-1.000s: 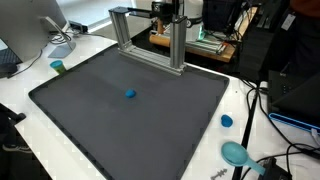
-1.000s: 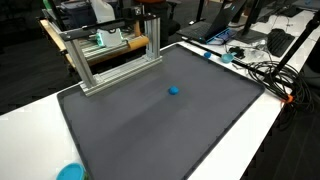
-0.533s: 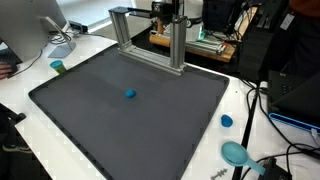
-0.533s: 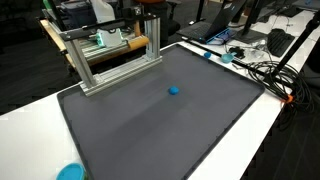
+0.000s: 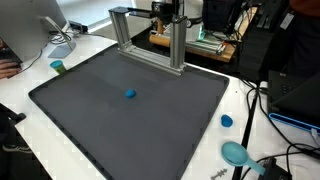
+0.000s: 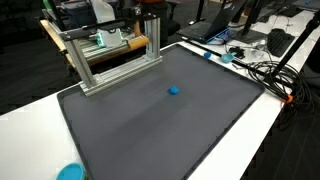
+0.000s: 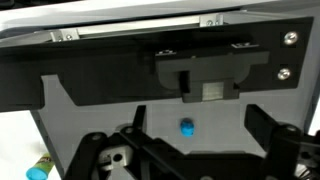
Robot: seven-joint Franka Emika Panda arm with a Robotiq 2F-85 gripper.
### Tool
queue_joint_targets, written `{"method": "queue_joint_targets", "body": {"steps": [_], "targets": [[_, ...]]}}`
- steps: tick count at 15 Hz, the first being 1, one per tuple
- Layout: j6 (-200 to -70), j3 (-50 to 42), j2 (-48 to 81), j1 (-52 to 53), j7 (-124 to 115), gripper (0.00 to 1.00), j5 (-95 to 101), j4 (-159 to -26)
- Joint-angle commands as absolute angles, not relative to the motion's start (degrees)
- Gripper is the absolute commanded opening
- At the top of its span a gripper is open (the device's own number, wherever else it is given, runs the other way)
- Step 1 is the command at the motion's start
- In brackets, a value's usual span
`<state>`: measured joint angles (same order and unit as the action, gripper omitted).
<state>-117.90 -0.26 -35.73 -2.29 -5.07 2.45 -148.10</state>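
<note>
One small blue block [image 5: 130,95] lies near the middle of a dark mat [image 5: 90,125] on the white worktop [image 5: 240,95] in an exterior view. It is well apart from the metal frame [image 5: 148,40] at the mat's far edge and from a blue lid [image 5: 227,121] off the mat. In an exterior view the blue block [image 6: 173,90] sits alone on the mat, the metal frame [image 6: 110,55] behind it. In the wrist view the gripper [image 7: 190,145] stands wide and holds nothing; the blue block [image 7: 186,126] shows on the mat between its spread fingers, untouched
</note>
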Motion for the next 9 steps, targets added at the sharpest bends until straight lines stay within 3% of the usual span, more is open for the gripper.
{"method": "queue_joint_targets", "body": {"steps": [1, 9], "targets": [[-117.75, -0.15, -36.14, -2.23, -4.92, 1.00, 1.95, -148.63], [-118.16, 2.10, -36.12, -2.38, -7.00, 1.00, 3.23, -150.00]]}}
